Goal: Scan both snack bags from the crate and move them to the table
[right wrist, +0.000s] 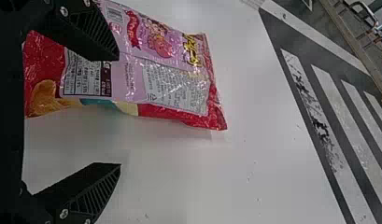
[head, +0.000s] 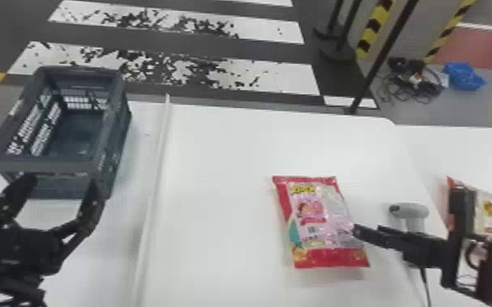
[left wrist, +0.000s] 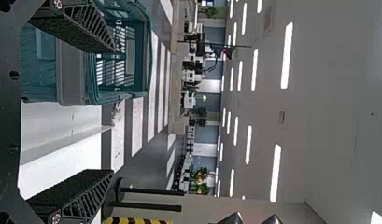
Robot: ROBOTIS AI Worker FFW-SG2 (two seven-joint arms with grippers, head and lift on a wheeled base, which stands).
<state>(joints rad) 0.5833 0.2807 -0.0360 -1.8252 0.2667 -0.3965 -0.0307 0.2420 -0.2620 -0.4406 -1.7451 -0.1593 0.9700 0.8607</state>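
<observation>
Holding right pincer (head: 367, 234) apart near red bag (head: 320, 216) bearing barcode (right wrist: 115, 15) and yellow lettering (right wrist: 191, 49), left pincer (head: 63, 184) apart near crate (head: 45, 165), above counter (head: 216, 163).

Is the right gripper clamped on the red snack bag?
No, the right gripper stands open, and the red snack bag lies on the table.

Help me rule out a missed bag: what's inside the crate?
Inside the crate, bare floor and openwork walls can be seen. The floor right behind its near wall is covered, so I can't tell there.
</observation>
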